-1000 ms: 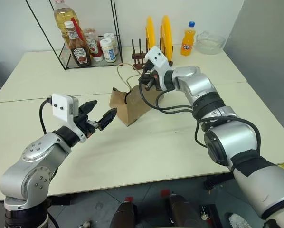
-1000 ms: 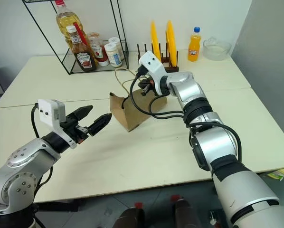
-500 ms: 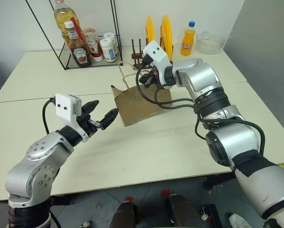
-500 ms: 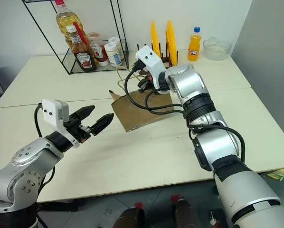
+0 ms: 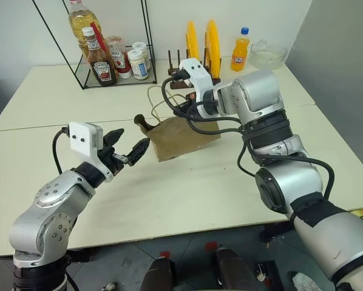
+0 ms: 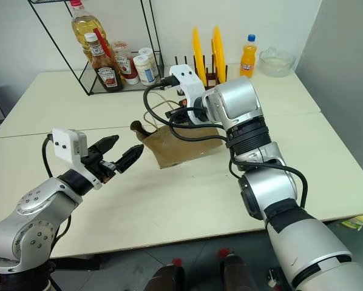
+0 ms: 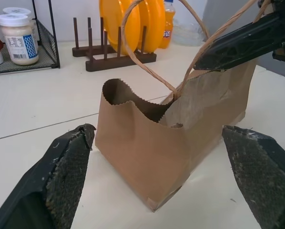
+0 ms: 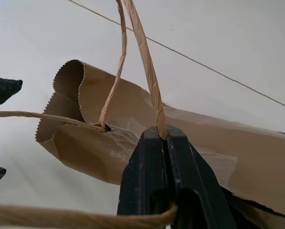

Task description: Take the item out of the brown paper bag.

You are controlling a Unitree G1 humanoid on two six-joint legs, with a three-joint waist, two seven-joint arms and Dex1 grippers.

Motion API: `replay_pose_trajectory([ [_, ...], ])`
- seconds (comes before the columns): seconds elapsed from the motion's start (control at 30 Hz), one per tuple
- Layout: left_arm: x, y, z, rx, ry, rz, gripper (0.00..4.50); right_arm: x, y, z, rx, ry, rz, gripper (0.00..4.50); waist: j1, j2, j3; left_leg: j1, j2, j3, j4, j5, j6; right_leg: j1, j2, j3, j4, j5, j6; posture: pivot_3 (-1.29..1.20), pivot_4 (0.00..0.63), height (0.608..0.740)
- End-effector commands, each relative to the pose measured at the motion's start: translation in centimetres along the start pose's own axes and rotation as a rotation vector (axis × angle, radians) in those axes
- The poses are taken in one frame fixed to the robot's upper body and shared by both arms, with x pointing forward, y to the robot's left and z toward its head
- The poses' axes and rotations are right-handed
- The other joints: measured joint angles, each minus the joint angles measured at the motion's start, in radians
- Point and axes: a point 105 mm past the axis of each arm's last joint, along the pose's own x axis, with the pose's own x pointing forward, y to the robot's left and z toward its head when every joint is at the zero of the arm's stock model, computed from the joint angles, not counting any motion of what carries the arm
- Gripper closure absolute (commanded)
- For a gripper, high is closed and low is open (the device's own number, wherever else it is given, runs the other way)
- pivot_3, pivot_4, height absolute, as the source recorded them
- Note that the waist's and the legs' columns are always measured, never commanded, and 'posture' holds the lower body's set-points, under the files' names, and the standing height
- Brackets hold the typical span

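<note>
The brown paper bag (image 5: 180,137) stood roughly upright on the pale counter (image 5: 187,194), its serrated mouth gaping toward the robot's left and one corner lifted. The right pincer (image 8: 164,138) was pressed together on one of the bag's twisted-paper handles (image 8: 149,81) — the strand ran up from between its black fingers, and the bag's side sat just beneath them. The other handle looped loose above the mouth. The left pincer (image 5: 128,145) hung just beside the bag's open end, its two fingers spread wide and touching nothing — in the left wrist view the bag (image 7: 180,143) stood between them. The cola bottle could not be seen; whether it was inside the bag could not be told. Behind the bag stood a wooden rack with yellow plates (image 5: 204,42), an orange soda bottle (image 5: 240,51) and a wire rack of condiments (image 5: 108,57).
</note>
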Motion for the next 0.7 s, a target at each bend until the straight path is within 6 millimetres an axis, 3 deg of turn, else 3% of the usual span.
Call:
replay_pose_trajectory([
  [0.03, -0.1, -0.5, 1.1, 0.033, -0.051, -0.011, 0.00, -0.8, 0.5, 2.2, -0.034, -0.070, -0.009, 4.48, 0.000, 0.000, 0.000, 0.000, 0.000, 0.000, 0.000, 0.000, 0.000, 0.000, 0.000, 0.000, 0.000, 0.000, 0.000, 0.00, 0.150, 0.740],
  [0.2, 0.2, -0.6, 1.3, 0.032, -0.057, -0.015, 0.00, -0.7, -0.7, 2.0, -0.076, -0.070, -0.062, 4.48, 0.000, 0.000, 0.000, 0.000, -0.001, 0.000, 0.000, 0.000, 0.000, 0.000, 0.001, 0.000, 0.000, 0.000, 0.000, 0.00, 0.150, 0.740],
  [0.43, 0.3, -0.7, 1.2, 0.027, -0.059, -0.018, 0.00, -0.4, -0.8, 1.1, -0.005, -0.012, -0.080, 4.48, 0.000, 0.000, 0.000, 0.000, 0.000, 0.000, 0.000, 0.000, 0.000, 0.000, 0.001, 0.000, 0.000, 0.000, 0.000, 0.00, 0.150, 0.740],
  [0.6, 0.4, -0.8, 1.0, 0.023, -0.060, -0.016, 0.00, -1.3, -0.8, 2.2, 0.040, -0.020, -0.123, 4.48, 0.000, 0.000, 0.000, 0.000, 0.000, 0.000, 0.000, 0.000, 0.000, 0.000, 0.001, 0.000, 0.000, 0.000, 0.000, 0.00, 0.150, 0.740],
  [0.7, 0.4, -0.8, 1.1, 0.022, -0.063, -0.014, 0.00, -1.5, 0.1, 2.4, 0.077, -0.007, -0.108, 4.48, 0.000, 0.000, 0.000, 0.000, 0.000, 0.000, 0.000, 0.000, 0.000, 0.000, 0.001, 0.000, 0.000, 0.000, 0.000, 0.00, 0.150, 0.740],
])
